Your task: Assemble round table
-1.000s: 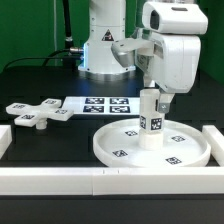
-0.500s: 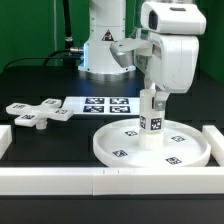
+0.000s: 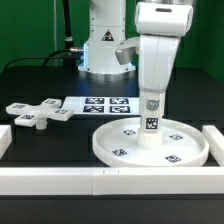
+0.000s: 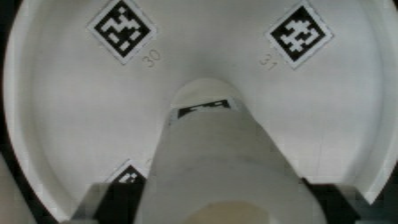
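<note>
The large round rimmed disc lies on the black table at the exterior view's right, its tags facing up. The short cylinder leg stands upright at the disc's middle. My gripper is shut on the leg's upper part, straight above the disc. In the wrist view the leg runs down to the disc, with the dark fingers on either side of it. The cross-shaped piece stands on its stem at the exterior view's left, apart from the gripper.
The marker board lies between the cross-shaped piece and the robot base. Long white border blocks run along the near edge, with short ends at the left and right.
The wrist has turned about the upright leg, so the hand now has its narrow side to the camera. The leg stays upright on the disc's middle. The cross-shaped piece has not moved.
</note>
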